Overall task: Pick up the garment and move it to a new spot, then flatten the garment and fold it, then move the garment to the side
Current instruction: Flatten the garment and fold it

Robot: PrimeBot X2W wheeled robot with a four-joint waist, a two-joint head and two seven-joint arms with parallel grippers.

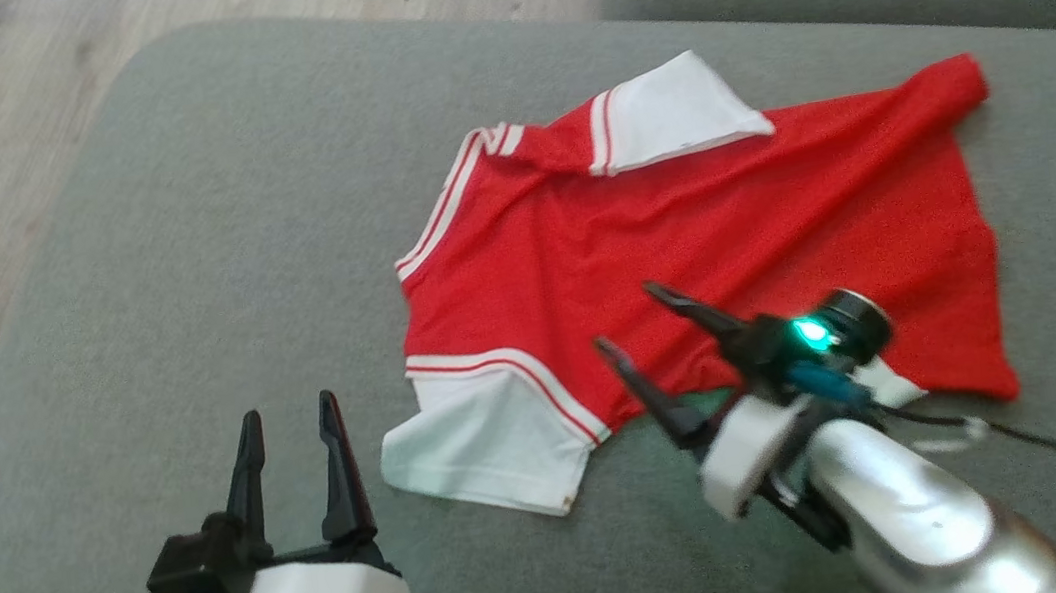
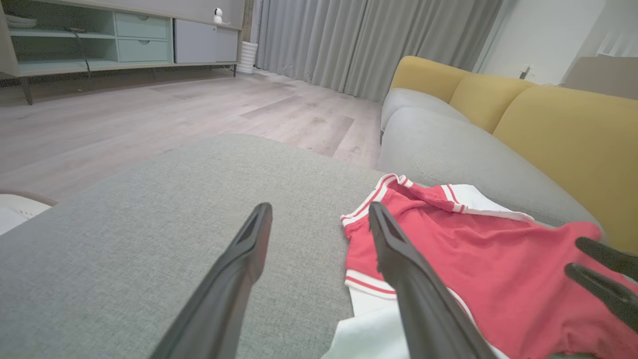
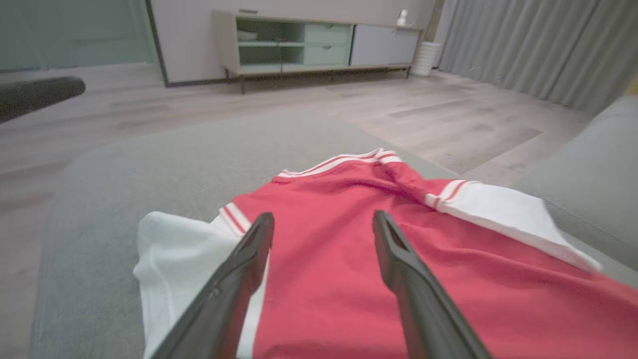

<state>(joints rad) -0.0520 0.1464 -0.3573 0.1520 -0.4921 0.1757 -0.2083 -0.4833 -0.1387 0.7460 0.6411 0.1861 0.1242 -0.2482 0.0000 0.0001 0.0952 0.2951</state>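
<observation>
In the head view, the red shirt point(image 1: 681, 227) is lying spread on the grey ottoman point(image 1: 177, 229), filling the centre and right of the frame. Its length is running left to right, collar at the left and hem at the right. The right pincer point(image 1: 624, 315) is hanging open over the shirt's lower edge, gripping nothing, and looks slightly the farther of the two. The left pincer point(image 1: 288, 409), also open and empty, is waiting at the lower left, apart from the white sleeve point(image 1: 487, 453) beside it.

In the left wrist view, the left pincer is pointing at bare cushion, with the shirt lying off to the lower right.

In the right wrist view, the red cloth is lying directly under and ahead of the spread fingers point(image 3: 249, 259).
</observation>
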